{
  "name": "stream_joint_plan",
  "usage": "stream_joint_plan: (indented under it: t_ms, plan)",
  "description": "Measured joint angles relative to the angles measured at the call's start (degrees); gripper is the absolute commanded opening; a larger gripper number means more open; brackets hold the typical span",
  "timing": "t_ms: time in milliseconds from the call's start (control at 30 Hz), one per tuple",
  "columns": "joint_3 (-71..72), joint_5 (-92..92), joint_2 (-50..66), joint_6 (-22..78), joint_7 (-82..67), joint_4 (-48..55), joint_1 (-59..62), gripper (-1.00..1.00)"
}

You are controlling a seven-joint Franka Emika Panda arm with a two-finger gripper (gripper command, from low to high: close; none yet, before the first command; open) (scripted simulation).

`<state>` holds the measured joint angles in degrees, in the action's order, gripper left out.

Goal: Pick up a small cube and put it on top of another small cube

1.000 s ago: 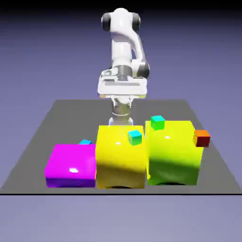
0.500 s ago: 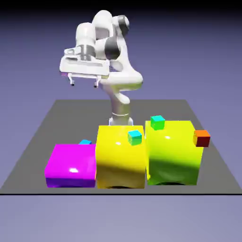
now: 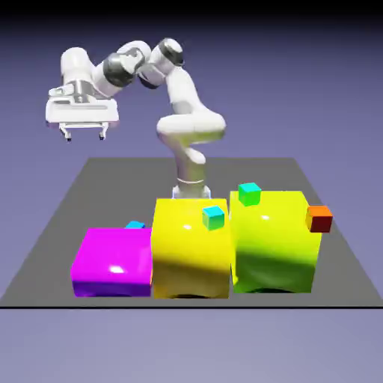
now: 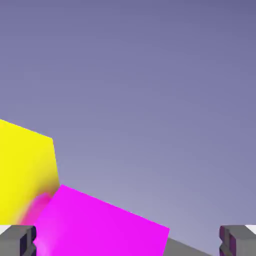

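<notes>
Okay, so the jaws first: the gripper (image 3: 85,138) is spread wide, with nothing pinched between its fingers. In the hand view the grey fingertips (image 4: 18,241) sit way out at the bottom corners, and all you get between them is background stuff, mostly the magenta block (image 3: 114,258) with a sliver of table (image 3: 71,202). The gripper hangs up in the air on the exterior view's left, pointing down and touching nothing. Well below it is the cube we care about, the small blue cube (image 3: 135,225), mostly hidden behind the magenta block, so just its upper bit pokes out. Next along is the big yellow block (image 3: 187,250), right beside the magenta one, with the small cyan cube (image 3: 213,218) on its top toward the exterior view's right. Past that comes the yellow-green block (image 3: 273,243), with a small green cube (image 3: 250,194) up by its far edge. Furthest from the gripper is the red-orange cube (image 3: 319,219), at that block's right-hand edge in the exterior view; honestly can't tell what it's resting on.
</notes>
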<state>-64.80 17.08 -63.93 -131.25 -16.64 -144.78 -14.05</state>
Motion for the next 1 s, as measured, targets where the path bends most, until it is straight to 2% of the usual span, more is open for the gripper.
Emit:
stream_joint_plan:
  t_ms: [833, 900, 967, 1000]
  plan:
    - [-51.9, 13.7, -25.1, 34.3, -47.3, 13.0, -10.7, 0.00]
    - [-52.8, 13.9, -25.5, 34.8, -48.1, 13.2, -10.9, 0.00]
    - [-56.9, 17.3, -26.7, 30.1, -48.0, 10.3, -11.4, 0.00]
    - [-58.6, 18.7, -27.1, 28.1, -47.9, 9.0, -11.7, -1.00]
